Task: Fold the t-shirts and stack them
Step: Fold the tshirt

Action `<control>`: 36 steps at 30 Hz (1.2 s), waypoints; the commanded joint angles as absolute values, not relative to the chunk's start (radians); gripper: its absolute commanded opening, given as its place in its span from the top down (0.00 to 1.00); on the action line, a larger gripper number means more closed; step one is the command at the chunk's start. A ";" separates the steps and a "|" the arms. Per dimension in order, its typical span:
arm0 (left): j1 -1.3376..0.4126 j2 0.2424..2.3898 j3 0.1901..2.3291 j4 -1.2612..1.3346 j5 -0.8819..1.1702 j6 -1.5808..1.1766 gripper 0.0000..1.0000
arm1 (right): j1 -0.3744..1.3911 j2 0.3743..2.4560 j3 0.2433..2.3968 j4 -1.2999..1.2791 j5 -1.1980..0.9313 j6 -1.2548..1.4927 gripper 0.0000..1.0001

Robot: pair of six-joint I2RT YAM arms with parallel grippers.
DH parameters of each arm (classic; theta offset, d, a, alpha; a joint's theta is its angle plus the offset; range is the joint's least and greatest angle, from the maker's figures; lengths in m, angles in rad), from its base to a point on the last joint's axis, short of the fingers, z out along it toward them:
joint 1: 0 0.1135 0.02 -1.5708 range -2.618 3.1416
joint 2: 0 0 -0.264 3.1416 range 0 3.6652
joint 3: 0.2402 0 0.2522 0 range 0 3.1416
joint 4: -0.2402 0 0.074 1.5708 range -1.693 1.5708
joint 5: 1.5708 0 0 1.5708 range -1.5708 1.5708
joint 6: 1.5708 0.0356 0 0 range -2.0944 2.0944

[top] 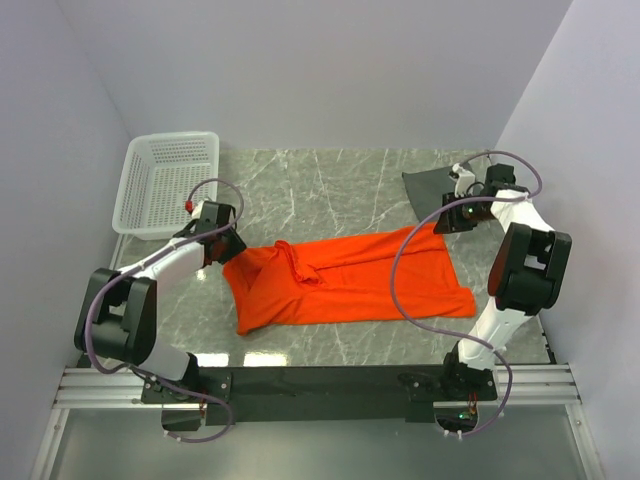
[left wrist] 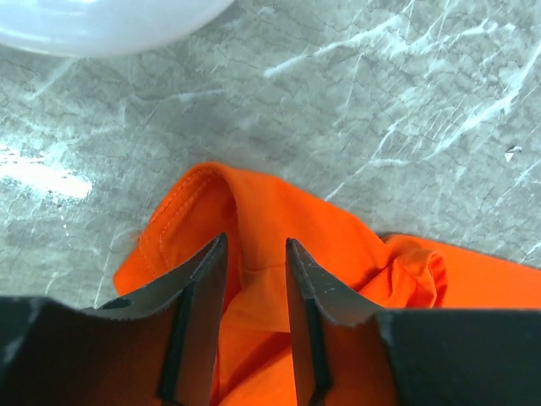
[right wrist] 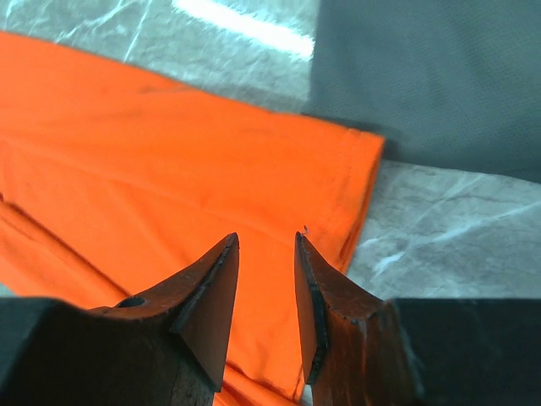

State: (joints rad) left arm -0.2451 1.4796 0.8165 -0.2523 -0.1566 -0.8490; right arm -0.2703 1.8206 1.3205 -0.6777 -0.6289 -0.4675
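The orange t-shirt (top: 350,280) lies spread across the middle of the marble table, bunched at its left end. The dark grey t-shirt (top: 428,187) lies at the back right. My left gripper (top: 228,250) is at the bunched left end. In the left wrist view it (left wrist: 256,241) is open, its jaws straddling a fold of orange cloth (left wrist: 254,203). My right gripper (top: 447,222) is at the shirt's far right corner. In the right wrist view it (right wrist: 266,237) is open and empty just above the orange hem (right wrist: 169,152), with the grey shirt (right wrist: 431,85) beyond.
A white lattice basket (top: 170,180) stands at the back left, close behind the left arm; its pale rim (left wrist: 101,21) shows in the left wrist view. Walls close in on both sides. A black rail (top: 320,385) runs along the near edge.
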 commanded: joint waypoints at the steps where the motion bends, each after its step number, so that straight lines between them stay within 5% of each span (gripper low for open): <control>1: -0.239 1.493 0.859 -0.233 -0.170 -0.819 0.62 | -0.268 1.836 1.374 -0.632 -0.601 -0.416 0.60; 8: -0.230 1.551 0.894 -0.207 -0.152 -0.811 0.84 | -0.252 1.868 1.390 -0.638 -0.574 -0.400 0.60; 29: -0.216 1.612 0.991 -0.212 -0.123 -0.770 0.90 | -0.224 2.003 1.514 -0.607 -0.492 -0.377 0.57; 36: -0.210 1.634 1.034 -0.227 -0.118 -0.753 0.91 | -0.210 2.029 1.526 -0.623 -0.523 -0.374 0.69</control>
